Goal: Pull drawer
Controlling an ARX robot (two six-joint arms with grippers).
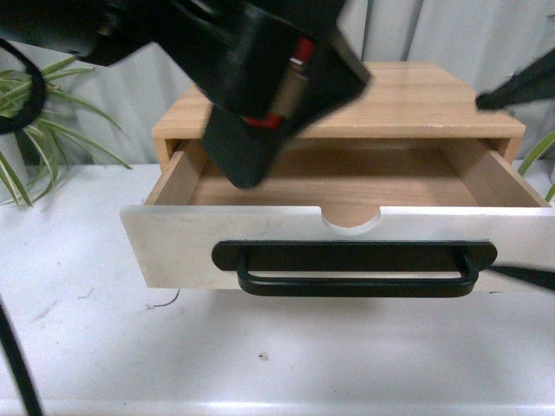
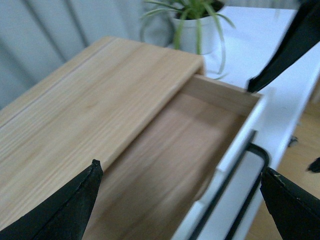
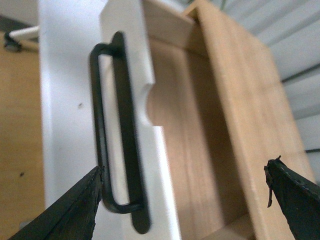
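The drawer (image 1: 173,247) stands pulled well out of a light wood cabinet (image 1: 416,100). Its white front carries a long black bar handle (image 1: 355,269) under a half-round notch (image 1: 351,221), and the light wood inside holds nothing. My left gripper (image 2: 180,170) hovers open above the drawer's inside (image 2: 170,165), with the handle (image 2: 223,187) by its right finger but not touched. My right gripper (image 3: 186,167) is open too, high over the drawer front (image 3: 127,20) and handle (image 3: 127,130). In the front view the left arm (image 1: 260,78) hides the cabinet's back left.
The cabinet sits on a white table (image 1: 260,355) in front of a grey curtain. A leafy plant (image 1: 35,113) stands at the left, and a potted one (image 2: 195,25) stands beside the cabinet. The right gripper's finger (image 1: 516,87) shows at the far right.
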